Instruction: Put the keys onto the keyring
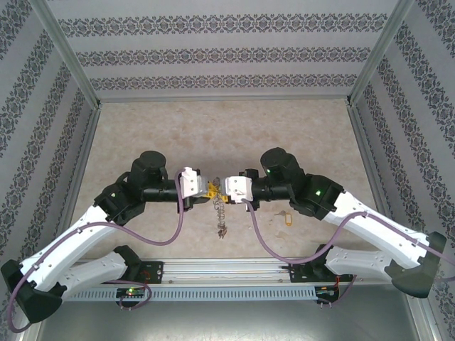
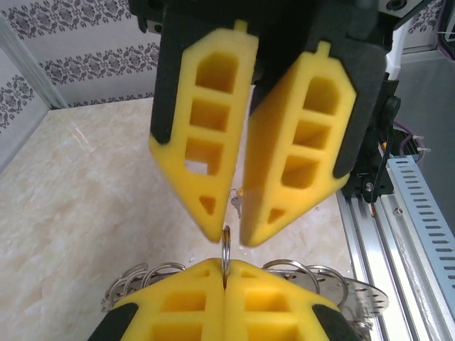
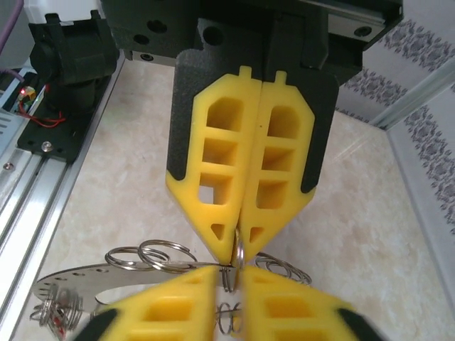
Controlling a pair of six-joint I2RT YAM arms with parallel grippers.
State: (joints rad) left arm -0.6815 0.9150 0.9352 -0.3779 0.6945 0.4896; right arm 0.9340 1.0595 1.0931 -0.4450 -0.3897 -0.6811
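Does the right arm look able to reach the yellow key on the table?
Probably yes: the yellow key lies uncovered on the table beside that arm, nothing around it, but the right gripper is at the keyring.

Robot arms, white and black: two, the left arm and the right arm. Yellow lattice-moulded fingers: four, two per arm. Thin grey metal keyring: one. Small yellow-headed key on the beige marbled worktop: one. Small wire split rings: several, exact count indeterminable.
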